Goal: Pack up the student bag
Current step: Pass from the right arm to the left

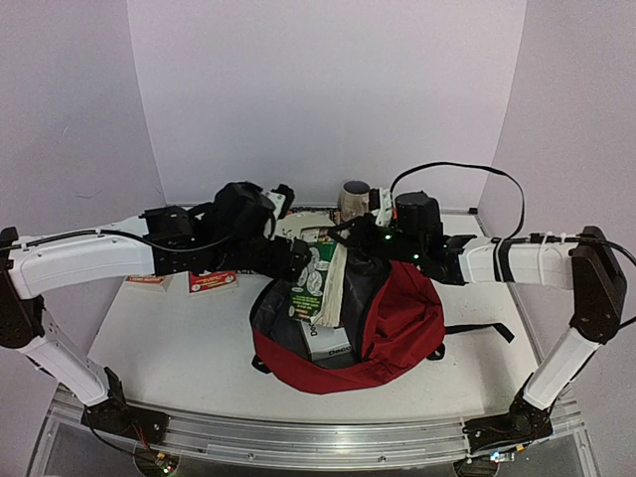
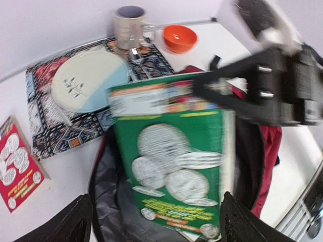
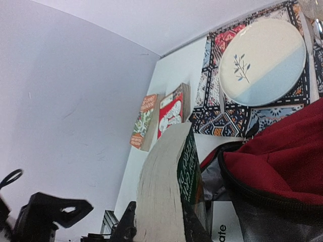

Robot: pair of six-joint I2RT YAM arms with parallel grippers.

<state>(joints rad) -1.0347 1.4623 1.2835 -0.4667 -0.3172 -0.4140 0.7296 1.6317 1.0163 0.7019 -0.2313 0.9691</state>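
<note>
White tabletop (image 1: 179,338) beneath lilac walls (image 1: 318,89) carries the large dark-red fabric student bag (image 1: 402,328), open-mouthed, at the middle near edge. The right gripper (image 3: 161,224) clamps the thick green paperback book (image 2: 171,166) standing in that mouth. The left gripper (image 2: 156,222) spreads wide astride it, holding nothing. Book loading looks under way; next the book must sink deeper inside.

The student bag (image 1: 402,328) is matt cloth, the green book (image 2: 171,166) glossy paper.
</note>
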